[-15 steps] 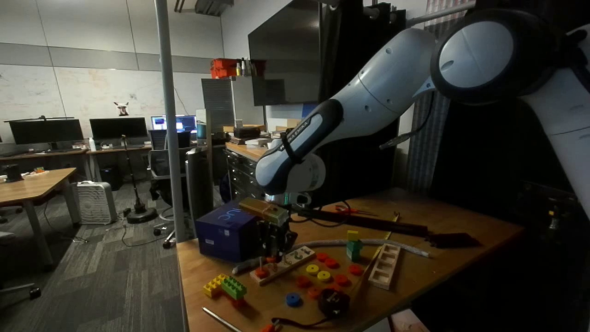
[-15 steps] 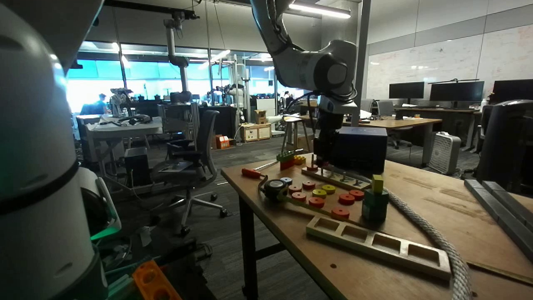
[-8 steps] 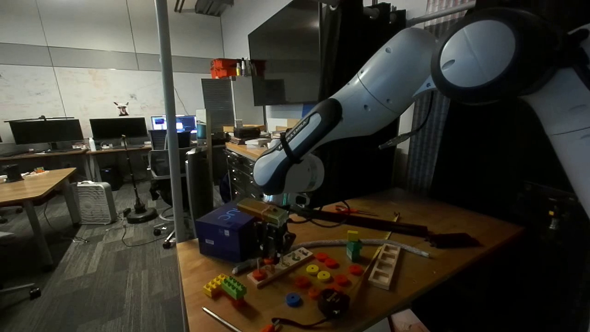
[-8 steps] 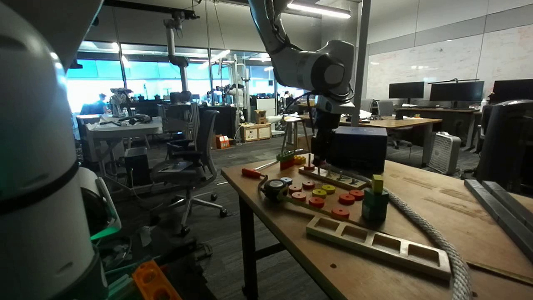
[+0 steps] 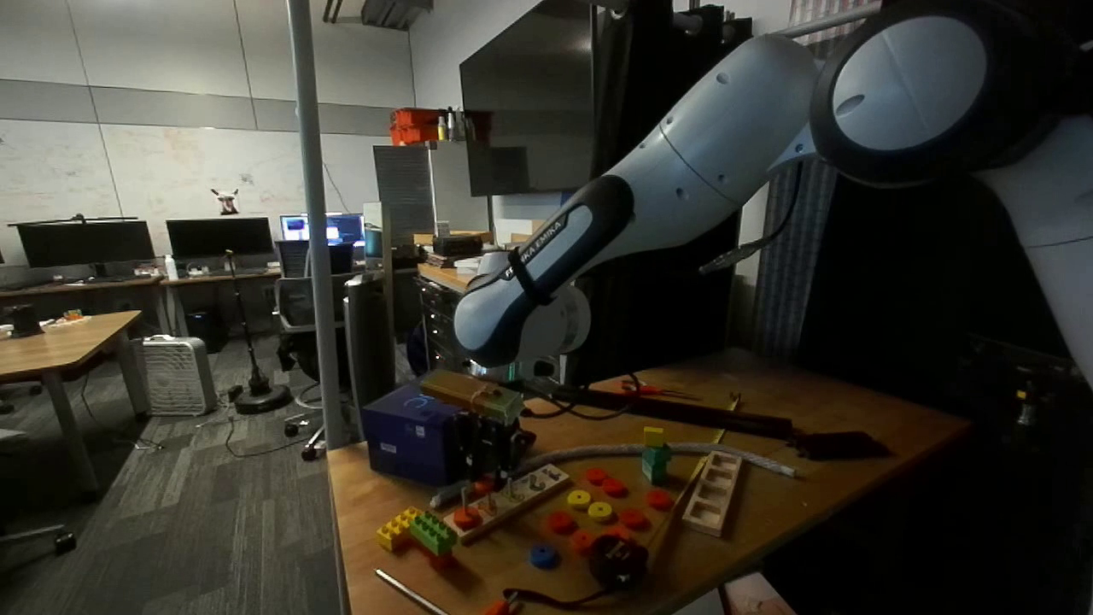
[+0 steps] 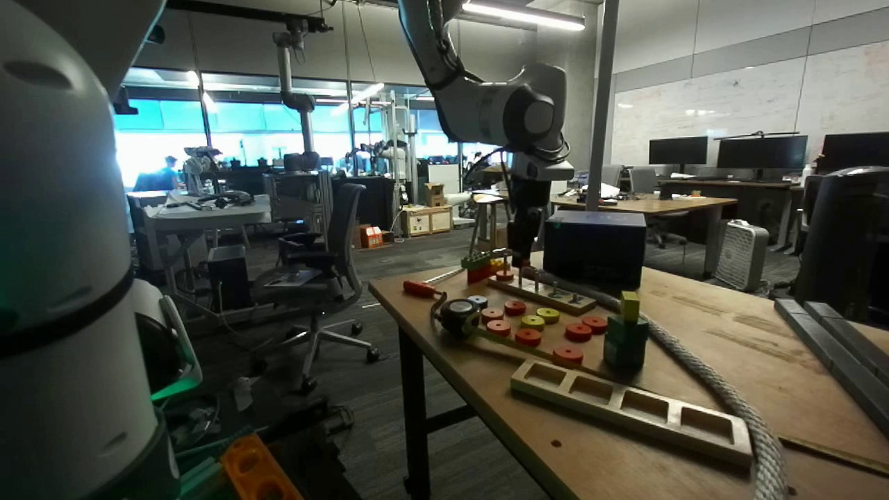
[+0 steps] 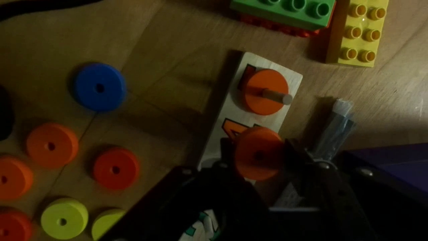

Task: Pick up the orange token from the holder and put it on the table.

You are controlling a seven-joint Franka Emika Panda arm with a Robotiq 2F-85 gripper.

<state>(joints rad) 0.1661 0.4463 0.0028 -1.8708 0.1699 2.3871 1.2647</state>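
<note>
My gripper (image 5: pixel 489 475) is low over the pegged wooden holder (image 5: pixel 523 501) in both exterior views (image 6: pixel 524 258). In the wrist view its dark fingers (image 7: pixel 258 152) close on both sides of an orange token (image 7: pixel 260 144). The token sits above the holder (image 7: pixel 294 77), with its centre hole showing dark. The peg under it is hidden, so I cannot tell whether they touch. Another orange token (image 7: pixel 265 92) stays on the holder's end peg; it also shows in both exterior views (image 5: pixel 467 518) (image 6: pixel 505 276). The table (image 5: pixel 768 389) carries everything.
A dark blue box (image 5: pixel 414 436) stands close beside the gripper. Yellow and green bricks (image 5: pixel 434 531) lie near the holder's end. Several loose tokens, a blue one (image 5: pixel 543 555), a tape measure (image 5: pixel 618 561), a green block tower (image 6: pixel 626 337), a slotted wooden tray (image 6: pixel 628 410) and a rope (image 6: pixel 715 382) lie around.
My gripper has moved toward the table's far end from the arm base, with the orange token between its fingers. The holder has slid the same way, with the other token still on its end peg.
</note>
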